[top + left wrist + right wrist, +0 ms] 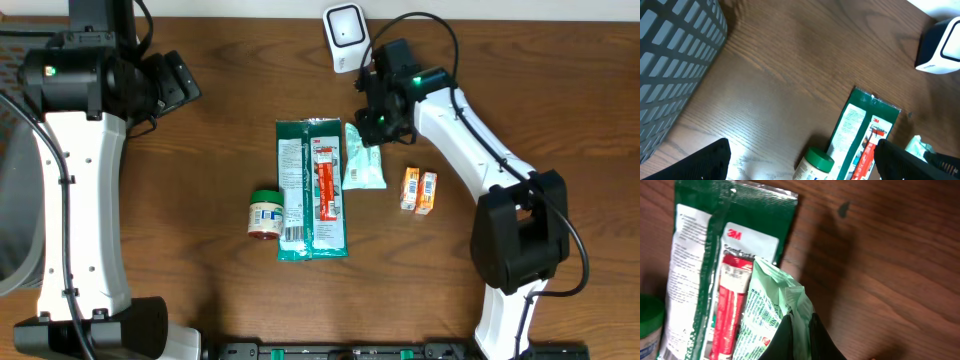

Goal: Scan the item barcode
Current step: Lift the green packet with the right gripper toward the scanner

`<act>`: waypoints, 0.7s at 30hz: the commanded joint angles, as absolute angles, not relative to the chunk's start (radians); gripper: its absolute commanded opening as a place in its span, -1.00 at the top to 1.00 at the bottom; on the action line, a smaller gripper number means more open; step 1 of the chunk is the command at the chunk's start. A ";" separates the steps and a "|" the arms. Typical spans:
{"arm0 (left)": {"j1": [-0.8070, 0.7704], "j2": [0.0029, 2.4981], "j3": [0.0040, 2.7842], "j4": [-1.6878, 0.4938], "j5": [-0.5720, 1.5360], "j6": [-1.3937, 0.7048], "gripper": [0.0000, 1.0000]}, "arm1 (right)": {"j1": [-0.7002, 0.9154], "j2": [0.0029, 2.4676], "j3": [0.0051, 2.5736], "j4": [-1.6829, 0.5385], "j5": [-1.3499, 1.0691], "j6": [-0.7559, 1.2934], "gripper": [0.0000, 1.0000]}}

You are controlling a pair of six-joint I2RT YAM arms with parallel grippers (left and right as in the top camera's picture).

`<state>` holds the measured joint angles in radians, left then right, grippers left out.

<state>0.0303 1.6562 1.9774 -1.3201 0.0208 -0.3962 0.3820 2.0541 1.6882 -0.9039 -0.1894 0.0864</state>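
Right gripper [378, 121] pinched on top edge of pale green packet [366, 168], white scanner [345, 36] near above, large green pack [310, 200] just beside its left, green-lidded jar [265, 214] and orange boxes [419, 190] flanking on worktop [220, 130], left gripper [178, 85] spread wide, well apart.

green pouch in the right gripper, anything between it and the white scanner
Nothing visible does. The right gripper is shut on the pale green pouch at its upper edge, and no other item lies between the pouch and the white scanner beyond it.
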 commanded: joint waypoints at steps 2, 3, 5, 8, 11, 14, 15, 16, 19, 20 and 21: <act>0.034 1.662 1.986 -1.323 0.015 -0.405 -0.84 | 0.392 2.045 1.686 -0.910 -0.192 0.112 0.98; 0.034 1.662 1.986 -1.323 0.015 -0.405 -0.84 | 0.392 2.034 1.687 -0.910 -0.192 0.111 0.98; 0.035 1.662 1.986 -1.322 0.015 -0.405 -0.84 | 0.397 1.974 1.689 -0.901 -0.177 0.068 0.98; 0.034 1.662 1.986 -1.323 0.015 -0.405 -0.84 | 0.404 1.879 1.689 -0.910 -0.131 0.062 0.98; 0.034 1.662 1.986 -1.323 0.015 -0.405 -0.84 | 0.406 1.781 1.689 -0.949 -0.113 0.062 0.98; 0.034 1.662 1.986 -1.323 0.015 -0.405 -0.84 | 0.406 1.687 1.689 -1.002 -0.112 0.062 0.98; 0.035 1.662 1.986 -1.323 0.015 -0.405 -0.84 | 0.406 1.660 1.689 -1.014 -0.109 0.062 0.98; 0.034 1.662 1.986 -1.323 0.015 -0.405 -0.84 | 0.405 1.639 1.689 -1.023 -0.109 0.062 0.98; 0.034 1.662 1.986 -1.323 0.015 -0.405 -0.84 | 0.394 1.573 1.690 -1.042 -0.080 0.063 0.98; 0.034 1.662 1.986 -1.323 0.015 -0.405 -0.84 | 0.391 1.551 1.690 -1.050 -0.065 0.063 0.98; 0.034 1.662 1.986 -1.323 0.015 -0.405 -0.84 | 0.389 1.534 1.693 -1.060 -0.052 0.062 0.98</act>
